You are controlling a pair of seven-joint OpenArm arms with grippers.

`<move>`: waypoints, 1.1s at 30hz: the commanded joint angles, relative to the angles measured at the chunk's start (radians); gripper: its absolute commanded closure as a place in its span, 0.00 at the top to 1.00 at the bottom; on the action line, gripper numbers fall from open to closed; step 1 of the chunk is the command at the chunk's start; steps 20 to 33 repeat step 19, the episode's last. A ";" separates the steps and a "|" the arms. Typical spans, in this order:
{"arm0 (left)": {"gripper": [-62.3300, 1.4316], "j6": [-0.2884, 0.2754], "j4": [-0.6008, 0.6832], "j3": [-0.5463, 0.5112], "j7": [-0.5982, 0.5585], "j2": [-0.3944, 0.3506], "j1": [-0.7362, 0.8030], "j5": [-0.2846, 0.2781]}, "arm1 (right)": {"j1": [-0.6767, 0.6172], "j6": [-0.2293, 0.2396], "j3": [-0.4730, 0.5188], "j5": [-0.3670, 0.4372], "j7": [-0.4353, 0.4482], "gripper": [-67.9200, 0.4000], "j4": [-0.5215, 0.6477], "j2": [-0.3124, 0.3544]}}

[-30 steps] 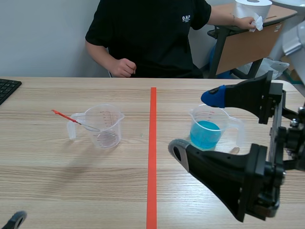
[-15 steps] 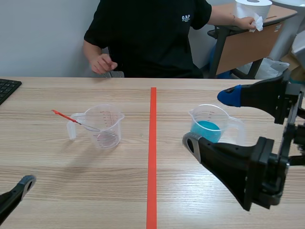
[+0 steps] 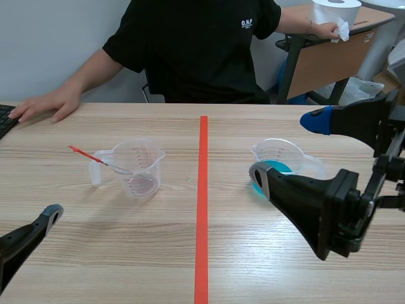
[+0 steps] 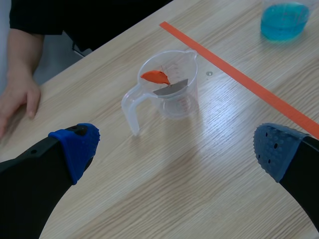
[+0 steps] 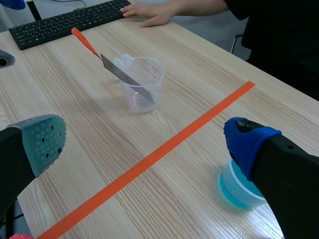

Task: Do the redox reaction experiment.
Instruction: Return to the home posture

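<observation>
A: Where's your blue cup (image 5: 237, 191)?
B: Beside your right gripper (image 5: 147, 142), fingers spread wide, probably to straddle it.
A: Left gripper (image 4: 174, 149)?
B: Also spread, facing the clear cup (image 4: 169, 87) where the blade (image 4: 169, 89) leans.

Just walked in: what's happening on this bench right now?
Neither arm holds anything yet. The right gripper hangs open by the jug of blue liquid. The left gripper is open, raised and short of the clear jug, which has an orange-handled knife leaning in it. A person sits opposite, one hand flat beside a keyboard.
</observation>
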 commanded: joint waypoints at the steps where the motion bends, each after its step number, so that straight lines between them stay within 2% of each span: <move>1: 1.00 -0.001 0.005 0.002 -0.014 0.000 -0.004 -0.009 | 0.023 0.000 0.001 0.006 0.018 1.00 0.006 0.000; 6: 1.00 0.000 0.005 0.002 -0.045 0.000 -0.003 -0.009 | 0.023 0.000 0.001 0.003 0.014 1.00 0.006 0.000; 33: 1.00 0.000 0.005 0.002 -0.043 0.000 -0.003 -0.009 | 0.023 0.000 0.001 0.003 -0.013 1.00 0.006 0.000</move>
